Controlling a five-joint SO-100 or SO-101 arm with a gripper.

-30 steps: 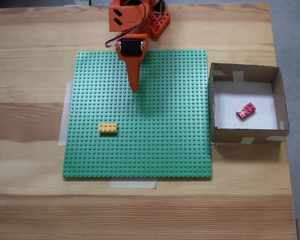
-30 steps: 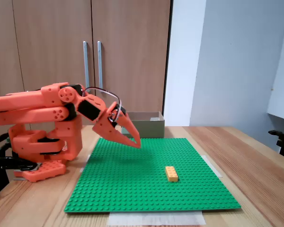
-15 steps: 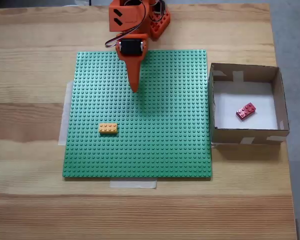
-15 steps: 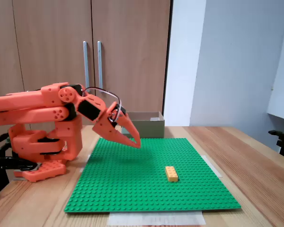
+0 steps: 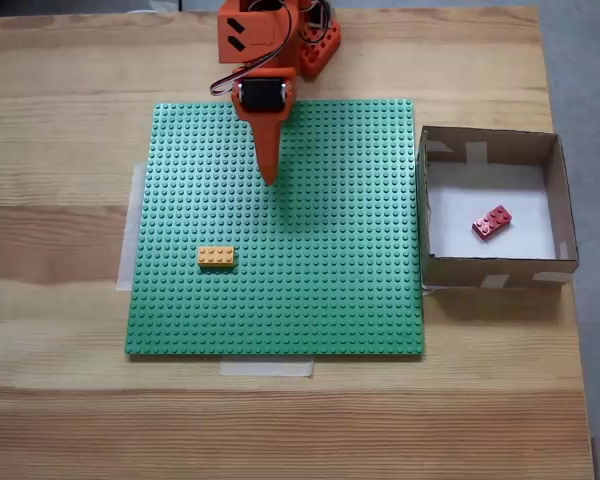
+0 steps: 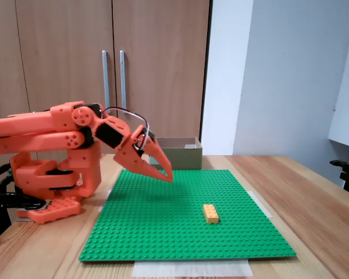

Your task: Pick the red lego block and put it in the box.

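Wood table (image 5: 60,400), red lego block (image 5: 491,222) in box (image 5: 490,271) (tilted), fingers (image 6: 167,175) pressed together, empty.

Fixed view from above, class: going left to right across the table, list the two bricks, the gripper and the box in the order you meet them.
Orange-yellow brick → gripper → red brick, which lies inside the box at the right.

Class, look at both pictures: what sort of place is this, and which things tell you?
Probably an office or lab room with a robot practice bench: wooden cupboard doors, a wooden table bearing a taped-down green baseplate, and an orange arm.
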